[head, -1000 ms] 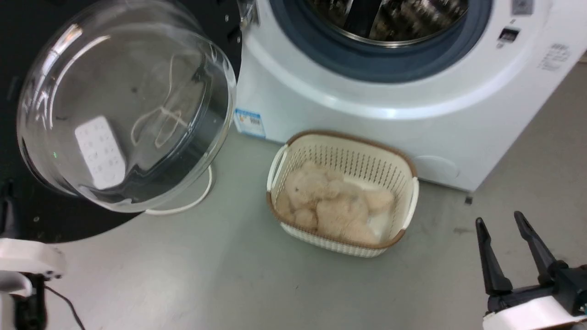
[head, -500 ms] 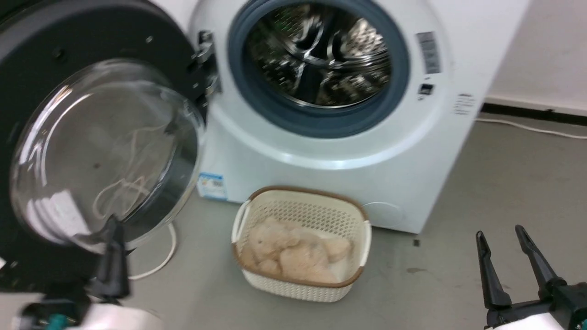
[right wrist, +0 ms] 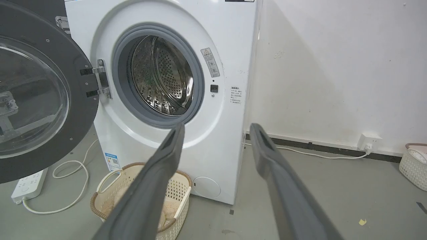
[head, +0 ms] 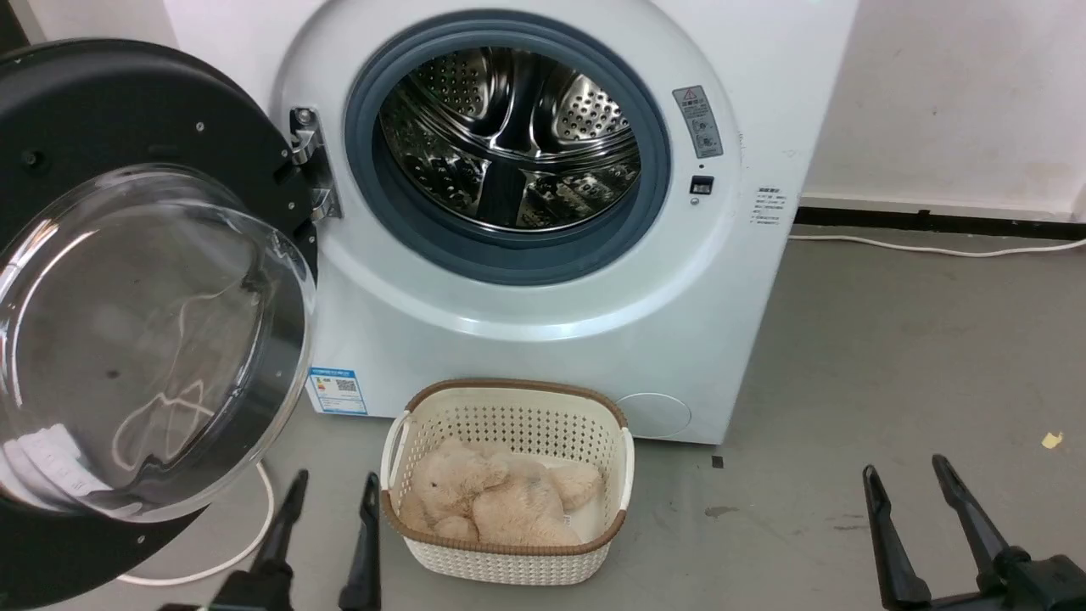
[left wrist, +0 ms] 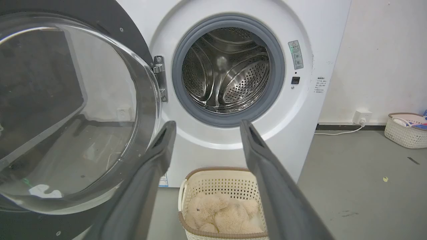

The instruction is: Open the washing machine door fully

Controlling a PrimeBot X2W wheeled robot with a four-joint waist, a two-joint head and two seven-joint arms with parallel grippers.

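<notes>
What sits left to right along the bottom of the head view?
Round glossy black washing machine door with clear glass bowl, left gripper with dark fingers, cream perforated plastic basket holding a beige plush toy, right gripper.

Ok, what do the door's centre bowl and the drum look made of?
The washing machine door: black ring with a dull sheen, probably plastic; its bowl is clear glass or plastic, showing reflections. The drum: shiny perforated metal, likely stainless steel.

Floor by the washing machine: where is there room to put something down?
The grey floor right of the washing machine is bare, up to the wall's cable and the right end effector. Left is crowded: basket, open washing machine door, white cord, left end effector.
</notes>
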